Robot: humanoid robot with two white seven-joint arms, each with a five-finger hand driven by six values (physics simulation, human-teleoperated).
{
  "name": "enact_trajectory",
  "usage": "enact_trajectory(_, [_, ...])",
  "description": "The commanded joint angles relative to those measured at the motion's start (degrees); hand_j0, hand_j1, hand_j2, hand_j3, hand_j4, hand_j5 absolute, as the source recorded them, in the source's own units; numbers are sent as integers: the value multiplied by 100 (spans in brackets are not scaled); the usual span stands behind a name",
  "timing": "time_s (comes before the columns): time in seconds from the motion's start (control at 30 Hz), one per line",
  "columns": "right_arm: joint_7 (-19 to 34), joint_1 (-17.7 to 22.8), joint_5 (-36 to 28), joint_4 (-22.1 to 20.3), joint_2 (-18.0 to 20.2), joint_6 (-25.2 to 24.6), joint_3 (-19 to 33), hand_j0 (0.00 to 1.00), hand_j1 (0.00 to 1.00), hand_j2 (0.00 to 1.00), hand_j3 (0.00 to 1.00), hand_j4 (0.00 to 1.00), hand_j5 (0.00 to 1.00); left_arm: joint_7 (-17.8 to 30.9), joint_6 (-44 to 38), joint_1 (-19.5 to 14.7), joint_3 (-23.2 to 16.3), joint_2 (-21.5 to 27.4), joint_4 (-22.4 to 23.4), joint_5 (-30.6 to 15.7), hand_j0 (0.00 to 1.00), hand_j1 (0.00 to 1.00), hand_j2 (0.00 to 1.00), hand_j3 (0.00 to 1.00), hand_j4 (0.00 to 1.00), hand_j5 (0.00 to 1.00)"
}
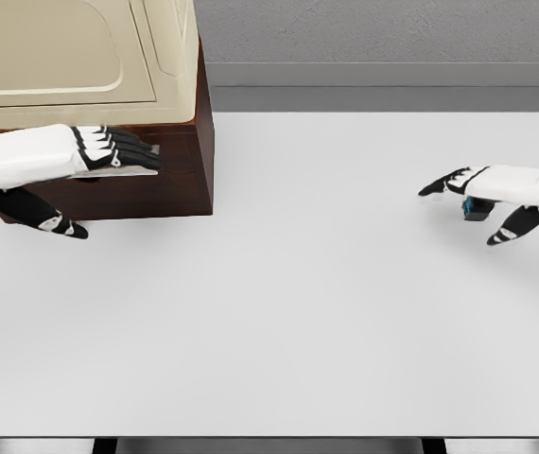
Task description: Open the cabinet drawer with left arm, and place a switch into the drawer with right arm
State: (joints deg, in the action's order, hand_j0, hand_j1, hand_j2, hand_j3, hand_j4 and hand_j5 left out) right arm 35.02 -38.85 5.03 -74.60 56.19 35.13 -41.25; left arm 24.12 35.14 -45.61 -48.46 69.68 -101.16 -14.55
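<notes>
A dark brown wooden cabinet stands at the table's far left, with a cream appliance on top. Across its drawer front, my left hand lies with the black fingers stretched flat over the metal handle and the thumb hanging below. The drawer looks shut. At the right edge, my right hand hovers over a small dark switch with a blue part. Its fingers are spread around the switch, thumb toward me, and I cannot tell whether they touch it. Most of the switch is hidden under the palm.
The cream appliance covers the cabinet top. The white table stretches wide between the hands, with its front edge near the bottom. A grey wall runs along the back.
</notes>
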Motion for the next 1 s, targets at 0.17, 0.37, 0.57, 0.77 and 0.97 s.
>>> enact_trajectory(0.17, [-47, -26, -46, 314, 15, -13, 3, 100, 100, 100, 100, 100, 100, 189, -14, -27, -50, 55, -1, -365, 100, 100, 100, 100, 100, 100])
enact_trajectory(0.37, [-56, -149, -46, 1308, -240, -13, 20, 100, 100, 100, 100, 100, 100, 1088, -14, -158, -50, 11, -9, -347, 100, 100, 100, 100, 100, 100])
enact_trajectory(0.57, [-30, -334, -46, 1308, -390, -13, 11, 100, 100, 100, 100, 100, 100, 1088, -524, -325, -50, 54, -1, -1261, 100, 100, 100, 100, 100, 100])
enact_trajectory(0.77, [-2, -369, 358, 1299, -548, -13, -15, 100, 100, 100, 100, 100, 100, 1088, -2925, -554, -50, -139, 8, -1437, 100, 100, 100, 100, 100, 100])
enact_trajectory(0.97, [-2, -466, 604, 1343, -627, -13, -24, 100, 100, 100, 100, 100, 100, 1088, -2951, -572, -50, -139, -1, -1314, 100, 100, 100, 100, 100, 100])
